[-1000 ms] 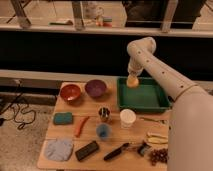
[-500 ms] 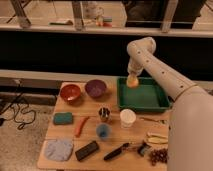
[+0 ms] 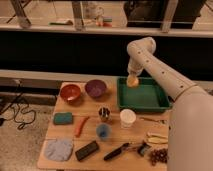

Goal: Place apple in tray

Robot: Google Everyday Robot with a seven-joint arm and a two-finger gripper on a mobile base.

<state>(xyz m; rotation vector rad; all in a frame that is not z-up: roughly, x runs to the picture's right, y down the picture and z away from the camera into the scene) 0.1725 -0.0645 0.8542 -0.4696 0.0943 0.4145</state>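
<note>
The green tray (image 3: 150, 102) sits at the back right of the wooden table. My gripper (image 3: 132, 76) hangs over the tray's back left corner, at the end of the white arm that reaches in from the right. The yellow-orange apple (image 3: 132, 81) is right at the gripper's tip, near that corner. I cannot tell whether the apple rests on the tray floor or is above it, or whether it is still held or has been let go.
A red bowl (image 3: 70, 92) and a purple bowl (image 3: 95, 88) stand left of the tray. In front are a white cup (image 3: 128, 118), a metal cup (image 3: 104, 114), a blue cup (image 3: 103, 131), an orange carrot-like thing (image 3: 81, 125), a green sponge (image 3: 63, 118), a blue cloth (image 3: 59, 149) and utensils.
The gripper has stayed over the tray's back left corner; it may have dropped very slightly. I cannot tell whether it has let go of the apple. Nothing else has moved.
</note>
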